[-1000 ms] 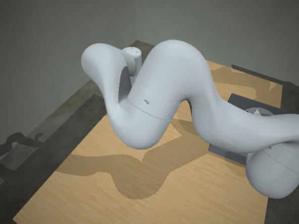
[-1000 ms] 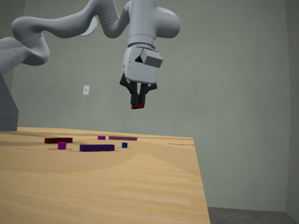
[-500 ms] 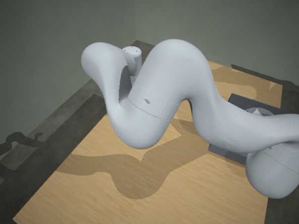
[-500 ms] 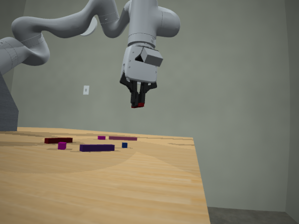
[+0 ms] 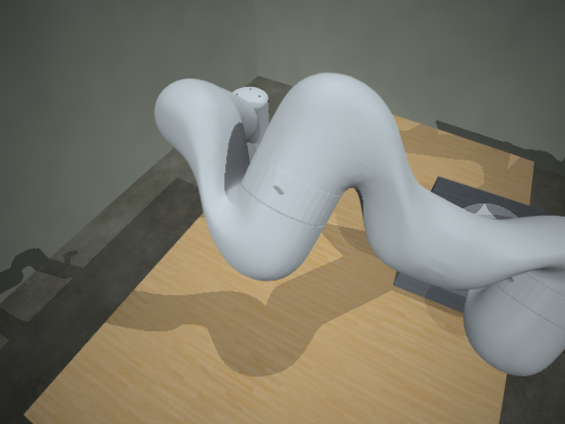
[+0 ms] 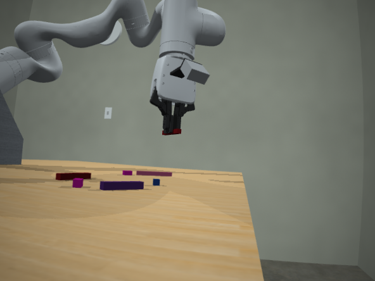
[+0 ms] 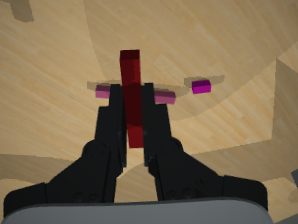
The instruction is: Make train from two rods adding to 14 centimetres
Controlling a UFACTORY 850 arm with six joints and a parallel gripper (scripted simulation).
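Observation:
My gripper hangs high above the far part of the table and is shut on a red rod. In the wrist view the red rod sticks out level between the two black fingers. A second, dark red rod lies flat at the far left of the table. Near it lie a magenta cube, a dark purple rod and a blue cube. A small magenta piece and a mauve rod lie further back. The top view shows only the arm, which hides the rods.
The wrist view shows the small magenta piece and the mauve rod on the table below the fingers. The table's right edge runs well away from the rods. The arm's base stands on a grey plate.

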